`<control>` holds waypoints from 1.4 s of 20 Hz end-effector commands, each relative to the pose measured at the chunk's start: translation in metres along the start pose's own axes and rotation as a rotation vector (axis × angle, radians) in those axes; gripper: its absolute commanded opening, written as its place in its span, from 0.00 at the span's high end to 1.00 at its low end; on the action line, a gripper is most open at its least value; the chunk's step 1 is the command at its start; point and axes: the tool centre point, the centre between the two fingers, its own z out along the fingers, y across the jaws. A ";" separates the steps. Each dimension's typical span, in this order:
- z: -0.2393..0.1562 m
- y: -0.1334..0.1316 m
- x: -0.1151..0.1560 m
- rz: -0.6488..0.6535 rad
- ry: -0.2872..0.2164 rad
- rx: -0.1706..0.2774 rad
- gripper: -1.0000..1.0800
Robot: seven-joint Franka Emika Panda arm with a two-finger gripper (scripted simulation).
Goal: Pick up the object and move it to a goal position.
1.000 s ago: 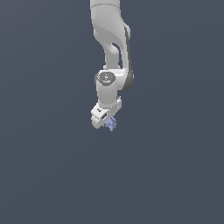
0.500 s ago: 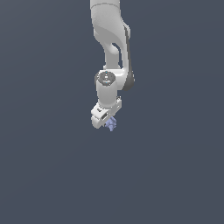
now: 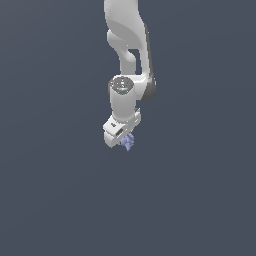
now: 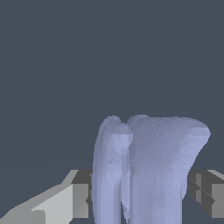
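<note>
Wrist view fills most of its lower half with the object, a pale lavender-blue lump with two rounded lobes and faceted sides, and I can see a grey finger pad against one flank and a second one against the other, both pressed close to it. So I read the gripper as closed around the object, jaws only as far apart as the lump is wide. In the exterior view the arm hangs down from the top of the frame with the wrist pointing downward, and the object peeks out just below the white hand. I'd judge it is held low in the fingers so that the pads bear on its broadest faces (an irregular shape gives few flat spots to press on). My count: one arm, one gripper, two fingers, one object. No goal marker shows in either view.
</note>
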 end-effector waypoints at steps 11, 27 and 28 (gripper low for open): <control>-0.089 0.035 0.048 -0.001 0.001 0.001 1.00; -0.166 0.070 0.093 0.000 0.000 0.000 1.00; -0.167 0.071 0.094 0.000 0.000 0.000 1.00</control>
